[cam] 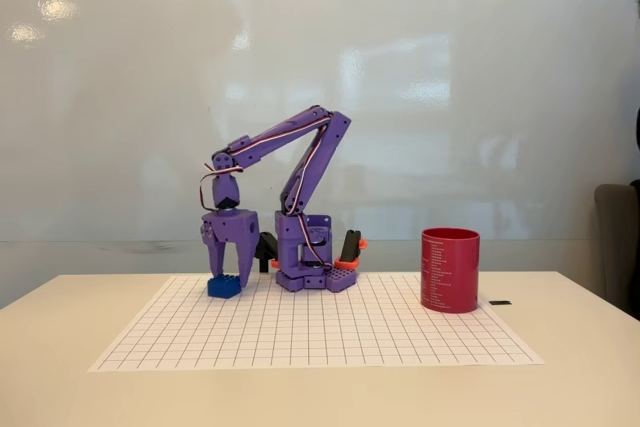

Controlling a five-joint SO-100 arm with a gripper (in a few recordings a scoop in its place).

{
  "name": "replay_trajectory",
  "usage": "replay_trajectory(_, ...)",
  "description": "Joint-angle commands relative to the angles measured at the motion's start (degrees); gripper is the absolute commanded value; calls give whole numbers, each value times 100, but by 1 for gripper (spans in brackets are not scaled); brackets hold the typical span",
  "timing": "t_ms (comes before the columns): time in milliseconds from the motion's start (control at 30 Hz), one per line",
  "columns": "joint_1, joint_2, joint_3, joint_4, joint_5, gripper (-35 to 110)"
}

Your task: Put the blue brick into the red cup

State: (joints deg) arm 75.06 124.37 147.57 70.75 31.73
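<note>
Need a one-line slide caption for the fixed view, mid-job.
Purple arm's gripper lowered over the blue brick on the grid mat; red cup upright at right.

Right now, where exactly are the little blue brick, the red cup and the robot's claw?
blue brick (224, 287): fixed view, its front face.
red cup (450, 272): fixed view, middle of its side wall.
gripper (226, 269): fixed view, between the fingertips on the brick.
</note>
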Motion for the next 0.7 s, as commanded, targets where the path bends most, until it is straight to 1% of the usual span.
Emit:
replay_trajectory(0,62,694,-817,501,-149,-1)
replay_trajectory(100,44,1020,-1512,888,-316,-1)
replay_trajectory(200,132,1204,-2250,1169,-281,-1)
replay_trajectory(400,220,1661,-3595,1134,-299,-1)
replay_trajectory(533,-149,2057,-4597,984,-536,-1)
replay_trajectory(667,-870,2426,-5370,747,-677,-1)
